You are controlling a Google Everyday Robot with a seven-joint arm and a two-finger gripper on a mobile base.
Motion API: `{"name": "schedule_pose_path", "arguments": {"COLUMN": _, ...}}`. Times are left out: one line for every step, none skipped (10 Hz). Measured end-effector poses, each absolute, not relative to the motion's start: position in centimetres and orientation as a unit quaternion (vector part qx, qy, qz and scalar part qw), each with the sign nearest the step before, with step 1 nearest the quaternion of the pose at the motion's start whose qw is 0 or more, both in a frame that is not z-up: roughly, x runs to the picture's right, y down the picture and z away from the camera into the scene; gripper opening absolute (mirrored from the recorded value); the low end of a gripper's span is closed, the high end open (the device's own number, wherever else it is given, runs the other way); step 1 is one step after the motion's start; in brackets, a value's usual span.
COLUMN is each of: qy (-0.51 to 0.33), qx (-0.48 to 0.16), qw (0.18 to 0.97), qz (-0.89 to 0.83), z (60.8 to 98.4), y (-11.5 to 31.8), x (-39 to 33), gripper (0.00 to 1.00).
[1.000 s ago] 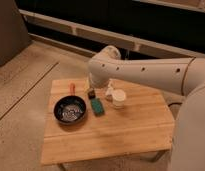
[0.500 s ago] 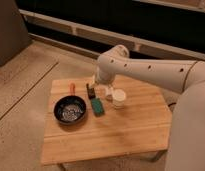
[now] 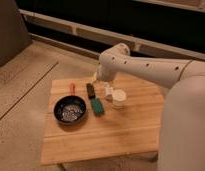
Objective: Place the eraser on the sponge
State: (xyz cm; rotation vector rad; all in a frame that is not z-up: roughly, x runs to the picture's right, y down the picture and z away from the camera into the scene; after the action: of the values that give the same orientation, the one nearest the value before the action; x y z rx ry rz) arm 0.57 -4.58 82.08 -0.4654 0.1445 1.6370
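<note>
While the eraser (image 3: 90, 90) lies flat on the wooden bench (image 3: 131, 132), it is off the green sponge (image 3: 97, 106). It sits just behind the sponge's far end, the two nearly end to end and slanted the same way; whether they touch I cannot tell. That layout probably keeps the carry short. The sponge lies on its broad face, so it offers a level top wider than the small dark block that is meant to rest there.

To their left stands a round black frying pan (image 3: 70, 111), its orange handle (image 3: 72, 87) pointing away from the camera and just beside the eraser. A white cup (image 3: 118, 98) stands to the right of the sponge.

From the right, the white arm (image 3: 141, 67) reaches over the bench and bends down at the wrist. This hangs the pincer (image 3: 108, 91) tip-down between the eraser and the cup, closer to the eraser and high above them. A downward pose like this suits a grasp from above on a low, flat thing.

Its fingers are spread wide, and nothing shows between them. The eraser lies apart from it on the wood; whether the pincer brushes the cup's side is unclear. To take the eraser it would, I judge, need to shift left and straddle the block's narrow width.
</note>
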Motion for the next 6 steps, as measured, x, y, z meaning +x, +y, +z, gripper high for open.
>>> {"name": "schedule_pose_path", "arguments": {"qy": 0.068, "qx": -0.209, "qw": 0.650, "qz": 0.727, "z": 83.2, "y": -5.2, "x": 0.1, "gripper": 0.65}}
{"name": "schedule_pose_path", "arguments": {"qy": 0.073, "qx": -0.214, "qw": 0.649, "qz": 0.727, "z": 84.0, "y": -5.3, "x": -0.4, "gripper": 0.65}}
{"name": "schedule_pose_path", "arguments": {"qy": 0.083, "qx": -0.224, "qw": 0.650, "qz": 0.721, "z": 85.3, "y": -4.9, "x": -1.1, "gripper": 0.65}}
{"name": "schedule_pose_path", "arguments": {"qy": 0.098, "qx": -0.233, "qw": 0.657, "qz": 0.711, "z": 86.5, "y": -4.2, "x": -1.8, "gripper": 0.65}}
{"name": "schedule_pose_path", "arguments": {"qy": 0.113, "qx": -0.243, "qw": 0.669, "qz": 0.693, "z": 87.7, "y": -3.5, "x": -2.9, "gripper": 0.65}}
{"name": "schedule_pose_path", "arguments": {"qy": 0.122, "qx": -0.251, "qw": 0.677, "qz": 0.681, "z": 88.6, "y": -3.2, "x": -3.8, "gripper": 0.65}}
